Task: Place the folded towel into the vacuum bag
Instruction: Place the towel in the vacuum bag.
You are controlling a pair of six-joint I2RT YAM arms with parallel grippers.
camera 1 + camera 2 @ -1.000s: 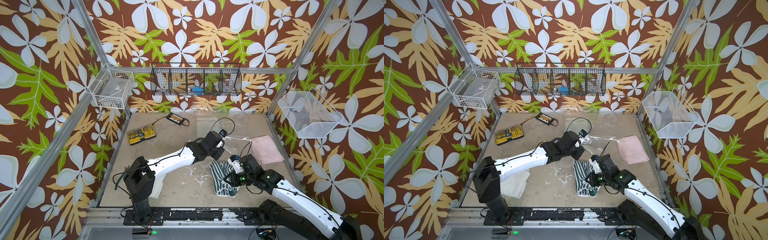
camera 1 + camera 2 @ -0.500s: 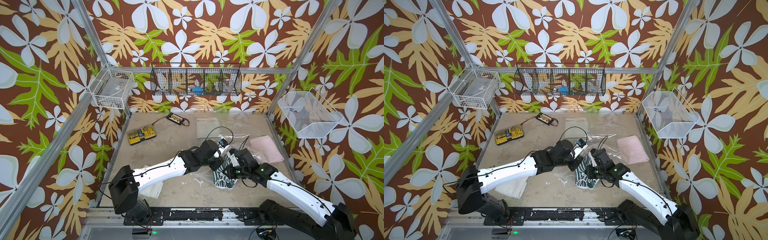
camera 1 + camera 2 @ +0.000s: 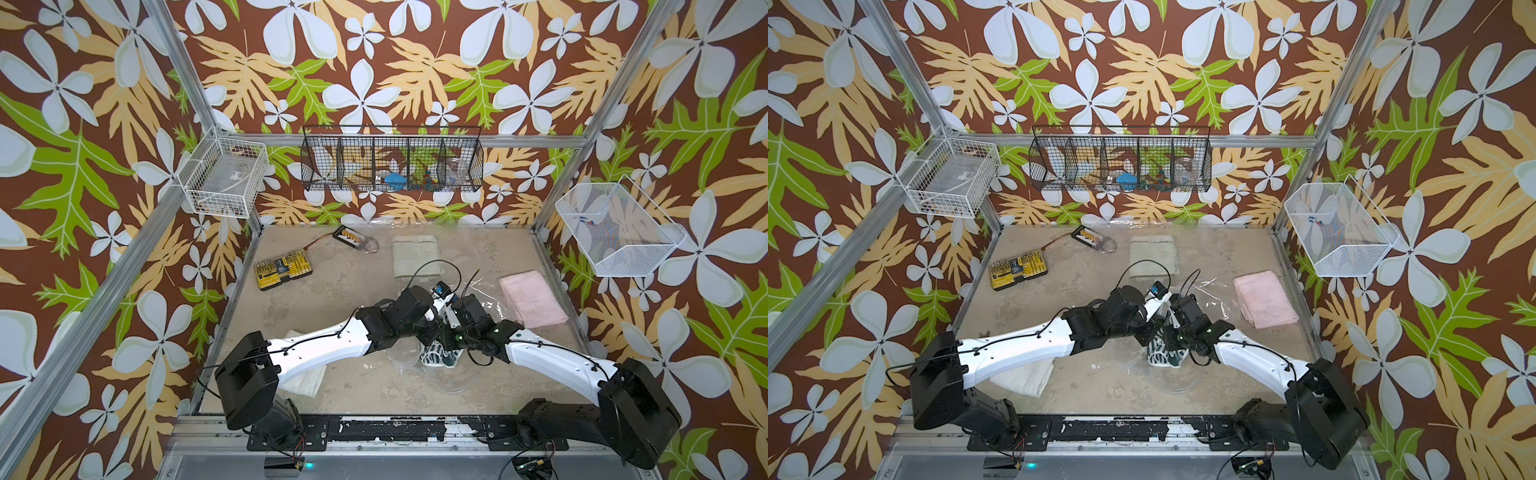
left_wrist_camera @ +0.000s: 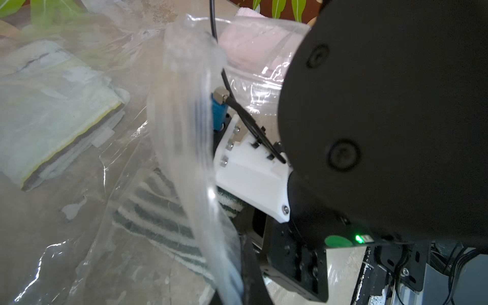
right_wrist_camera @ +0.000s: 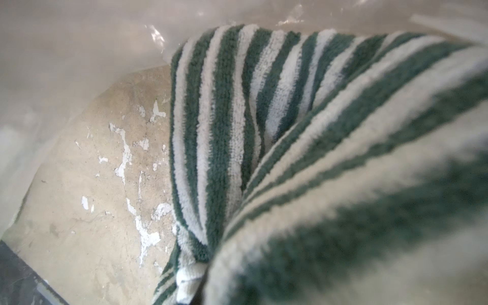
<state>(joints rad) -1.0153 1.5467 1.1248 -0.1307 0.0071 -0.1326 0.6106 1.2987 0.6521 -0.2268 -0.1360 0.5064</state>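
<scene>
Hands drawn together: left hand [image 4: 239, 285] pinches vacuum bag [image 4: 184, 132], right hand [image 3: 448, 336] grips towel [image 5: 224, 132].

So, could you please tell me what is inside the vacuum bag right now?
A pale folded towel shows through the vacuum bag plastic at the back. The striped towel appears partly in at its mouth. The arms hide the rest.

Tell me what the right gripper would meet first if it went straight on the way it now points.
The right gripper holds the striped towel in its jaws, filling the line ahead. Beyond that, probably the clear vacuum bag on the table; the depth is hard to judge.
</scene>
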